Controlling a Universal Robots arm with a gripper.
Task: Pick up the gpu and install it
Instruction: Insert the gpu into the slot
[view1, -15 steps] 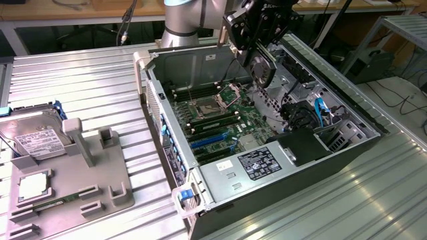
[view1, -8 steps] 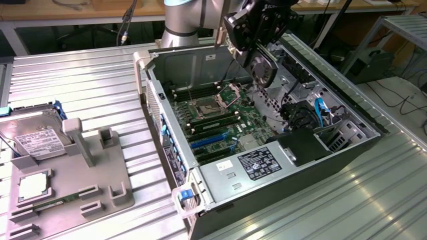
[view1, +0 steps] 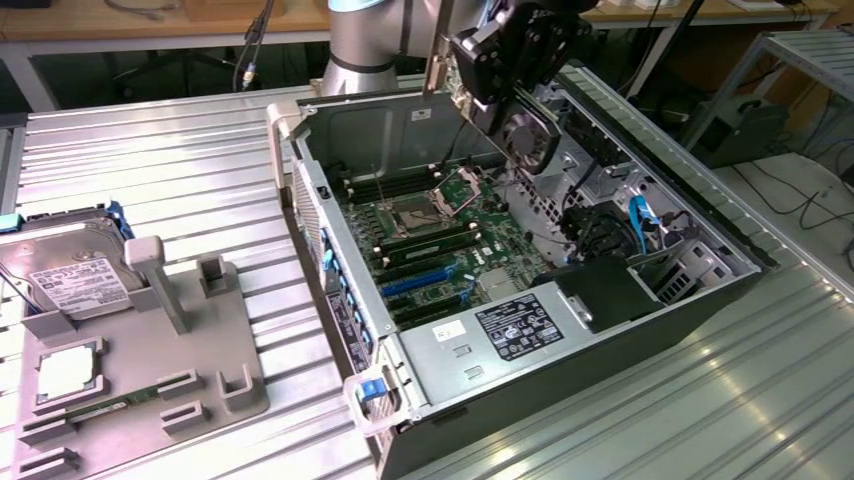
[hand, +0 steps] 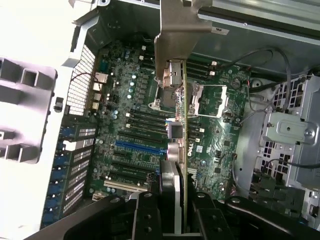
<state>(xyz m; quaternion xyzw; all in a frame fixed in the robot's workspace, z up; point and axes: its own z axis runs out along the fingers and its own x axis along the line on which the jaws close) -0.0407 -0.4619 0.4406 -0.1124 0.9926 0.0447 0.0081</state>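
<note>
Exterior view: a ribbed silvery metal table (view1: 174, 170) carries an open dark computer case (view1: 587, 400) lying on its side, with its green motherboard (view1: 441, 250) facing up. Towards the exterior view's left, a grey plastic holder (view1: 200, 360) sits on the table with a boxy silver hard drive (view1: 74, 280) in it. Wooden workbenches (view1: 147, 20) line the room behind. Above the case, the black gripper (view1: 507, 90) pinches the gpu (view1: 530, 140), a thin dark card with a silvery bracket, held in the air over the motherboard.

The gripper (hand: 177, 212) holds the gpu (hand: 176, 75) edge-on above the motherboard (hand: 135, 125).
</note>
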